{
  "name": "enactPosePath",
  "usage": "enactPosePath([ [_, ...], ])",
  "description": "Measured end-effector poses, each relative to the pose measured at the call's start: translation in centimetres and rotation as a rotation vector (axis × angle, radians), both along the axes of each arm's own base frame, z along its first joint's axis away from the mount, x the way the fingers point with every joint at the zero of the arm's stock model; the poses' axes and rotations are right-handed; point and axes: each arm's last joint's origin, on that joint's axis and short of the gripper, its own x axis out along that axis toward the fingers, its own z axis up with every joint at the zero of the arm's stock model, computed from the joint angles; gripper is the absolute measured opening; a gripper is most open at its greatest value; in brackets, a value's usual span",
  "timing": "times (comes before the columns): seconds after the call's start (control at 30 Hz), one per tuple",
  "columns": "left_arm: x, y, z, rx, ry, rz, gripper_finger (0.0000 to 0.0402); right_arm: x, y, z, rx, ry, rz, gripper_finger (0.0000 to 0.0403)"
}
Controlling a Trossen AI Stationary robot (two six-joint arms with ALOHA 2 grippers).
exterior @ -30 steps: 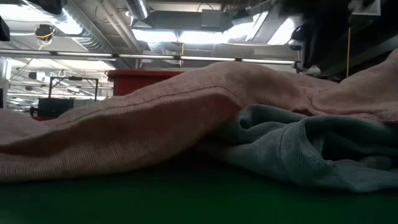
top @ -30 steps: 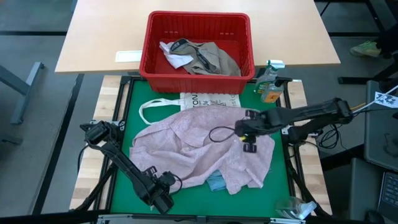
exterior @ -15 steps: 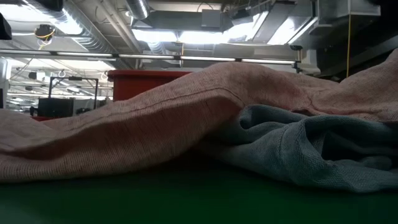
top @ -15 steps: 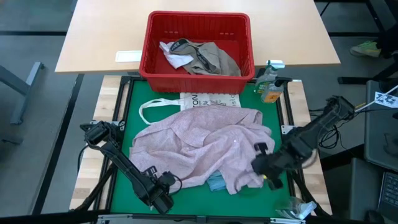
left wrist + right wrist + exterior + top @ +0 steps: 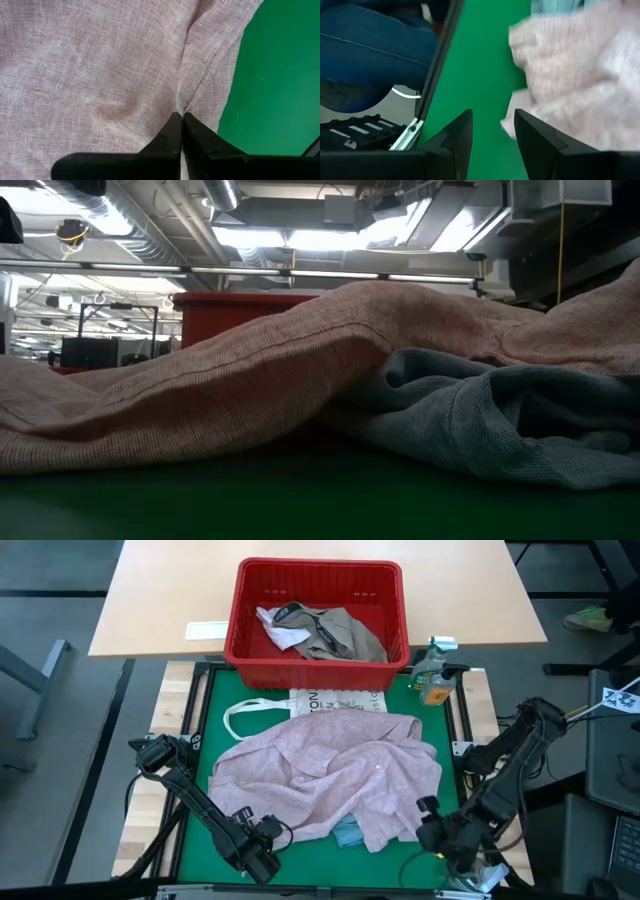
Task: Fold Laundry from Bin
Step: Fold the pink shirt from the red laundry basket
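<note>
I looked down on a green mat [image 5: 200, 730] set in a dark frame. A flat white tote bag [image 5: 335, 700] with dark lettering lay on it near the far edge, its looped handles [image 5: 245, 712] spread toward the left. Off the far right corner stood a spray bottle [image 5: 432, 673] of amber liquid. Beyond lay a tan wooden tabletop [image 5: 170, 595] with a white label [image 5: 207, 630].

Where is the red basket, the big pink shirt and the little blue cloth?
red basket [image 5: 243, 610], high view, on its left wall.
pink shirt [image 5: 330, 775], high view, on its crumpled middle.
blue cloth [image 5: 500, 415], low view, on its bunched folds beside the shirt.
</note>
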Motion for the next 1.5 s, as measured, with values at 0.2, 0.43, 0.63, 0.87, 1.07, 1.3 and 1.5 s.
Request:
enactPosePath([
  [0.2, 0.0, 0.0, 0.0, -0.001, -0.002, 0.0, 0.0, -0.3, 0.0, -1.2, 0.007, 0.208, -0.148, 0.0145],
  [0.43, 0.1, 0.0, 0.0, 0.017, -0.02, 0.001, 0.0, -0.4, 0.0, -1.3, 0.024, 0.268, -0.223, 0.0145],
  [0.63, 0.1, 0.0, 0.0, 0.015, -0.023, 0.001, 0.0, 0.0, 0.6, -2.4, -0.005, 0.306, -0.223, 0.0145],
  [0.87, 0.1, 0.0, 0.0, 0.014, -0.024, 0.001, 0.0, 0.4, 1.3, -3.9, -0.049, 0.361, -0.218, 0.0145],
  [1.07, 0.1, 0.0, 0.0, 0.015, -0.025, 0.001, 0.0, 0.9, 1.7, -5.0, -0.098, 0.359, -0.229, 0.0145],
  [1.3, 0.2, 0.1, 0.1, 0.047, -0.06, 0.003, 0.0, 1.1, 1.7, -5.0, -0.122, 0.297, -0.298, 0.0145],
  [1.5, 0.2, 0.1, 0.1, 0.047, -0.061, 0.003, 0.0, 1.2, 1.7, -5.8, -0.1, 0.281, -0.383, 0.0145],
])
